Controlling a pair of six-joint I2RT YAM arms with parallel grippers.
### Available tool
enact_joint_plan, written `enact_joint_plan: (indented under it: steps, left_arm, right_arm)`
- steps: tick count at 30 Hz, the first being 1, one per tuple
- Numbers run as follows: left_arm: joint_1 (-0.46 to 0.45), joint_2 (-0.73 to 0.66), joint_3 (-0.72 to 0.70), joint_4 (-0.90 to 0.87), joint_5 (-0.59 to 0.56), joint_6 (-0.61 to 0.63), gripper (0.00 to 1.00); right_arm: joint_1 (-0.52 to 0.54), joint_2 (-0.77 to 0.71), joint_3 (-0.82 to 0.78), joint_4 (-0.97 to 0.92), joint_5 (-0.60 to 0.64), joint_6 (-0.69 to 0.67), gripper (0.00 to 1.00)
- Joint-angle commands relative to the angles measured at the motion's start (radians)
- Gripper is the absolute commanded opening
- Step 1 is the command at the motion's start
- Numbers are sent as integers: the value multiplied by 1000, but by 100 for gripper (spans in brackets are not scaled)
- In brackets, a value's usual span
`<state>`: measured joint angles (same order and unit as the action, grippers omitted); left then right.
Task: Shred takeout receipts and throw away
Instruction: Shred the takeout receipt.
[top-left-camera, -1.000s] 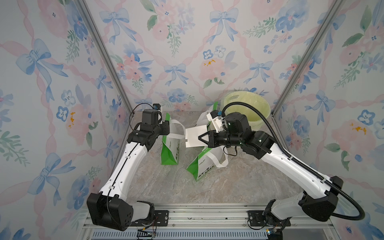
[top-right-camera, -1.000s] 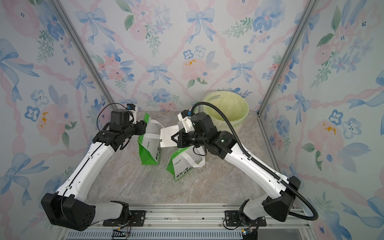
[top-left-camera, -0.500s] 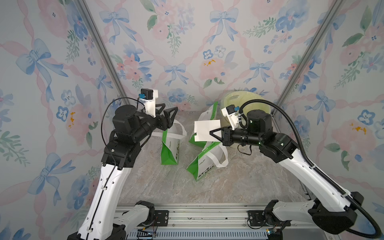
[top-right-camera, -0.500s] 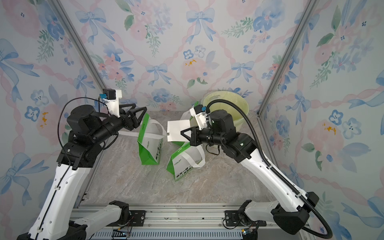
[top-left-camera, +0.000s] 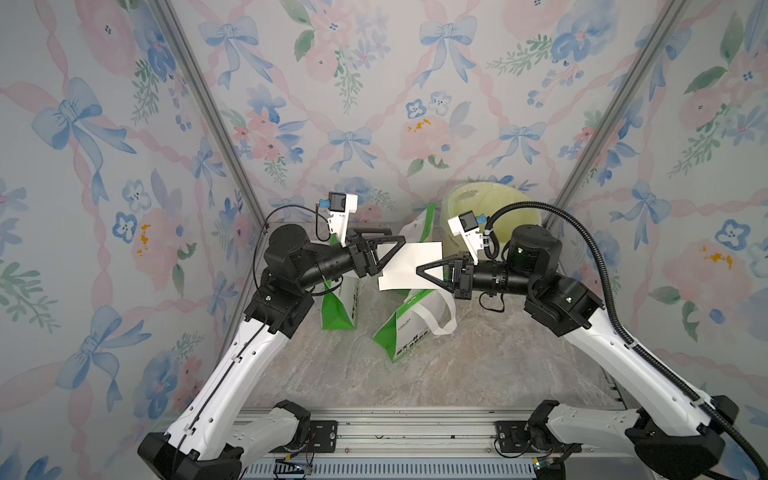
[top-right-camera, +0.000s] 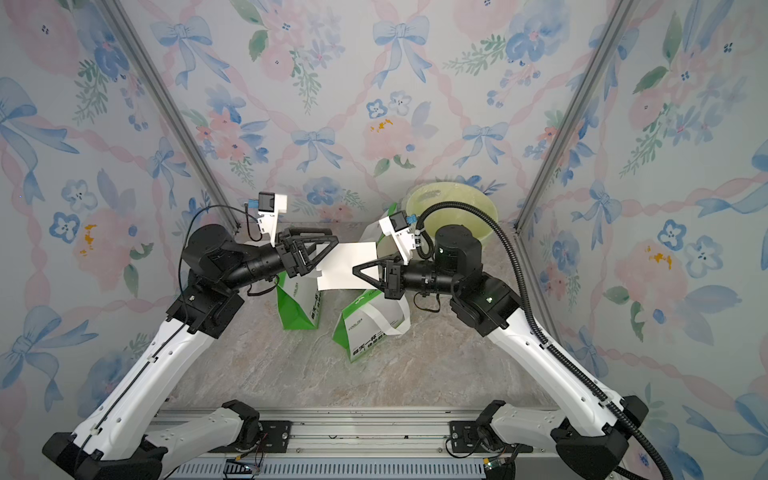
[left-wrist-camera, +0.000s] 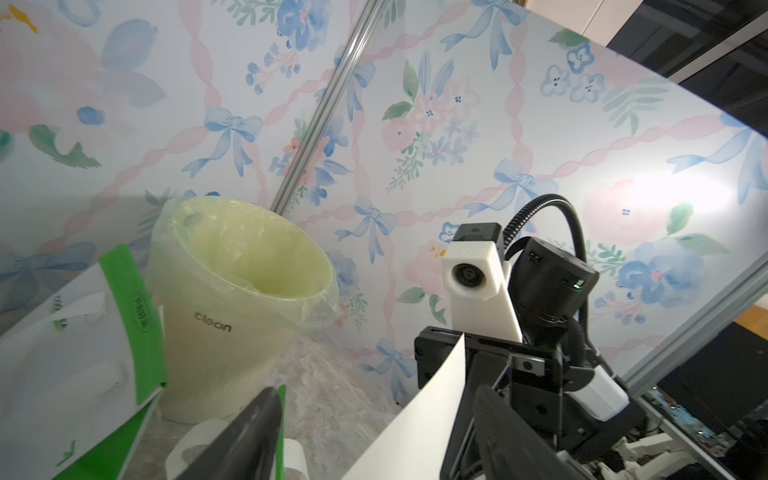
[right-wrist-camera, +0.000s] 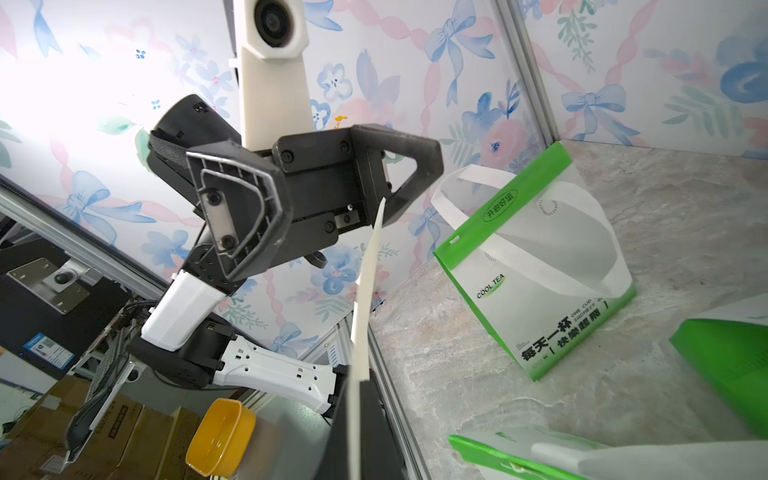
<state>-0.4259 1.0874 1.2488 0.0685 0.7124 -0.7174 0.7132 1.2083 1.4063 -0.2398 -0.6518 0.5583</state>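
Both arms have risen off the green-and-white bags (top-left-camera: 338, 303) on the marbled surface (top-left-camera: 457, 370), and the left hand (top-left-camera: 397, 236) has spread wider and swung in to face the right hand (top-left-camera: 420, 268). Above the bags, the right hand is pressed shut on one edge of a white takeout receipt (top-left-camera: 405, 266) held in mid-air, while the left hand's spread fingers (left-wrist-camera: 245, 432) straddle the opposite edge without yet clamping it. The step in hand looks like setting up a tear: the left hand must close on the paper, then both pull apart, with the lined bin (top-left-camera: 482, 197) behind for the scraps.
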Motion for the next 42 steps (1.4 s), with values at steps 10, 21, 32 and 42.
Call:
enact_joint_plan:
  steps: [10,21,32,42]
  left_arm:
    - [-3,0,-61,142,103,-91,33]
    - [-4,4,-63,149,63,-97,0]
    - [-80,-21,-110,149,93,106,0]
    - [-107,-20,-114,152,97,141,0]
  right_arm:
    - [-35,40,16,132,-70,60,0]
    - [-41,48,33,58,-39,23,6]
    - [-92,65,138,-58,-60,11,71]
    - [-81,65,110,-47,-86,20,53]
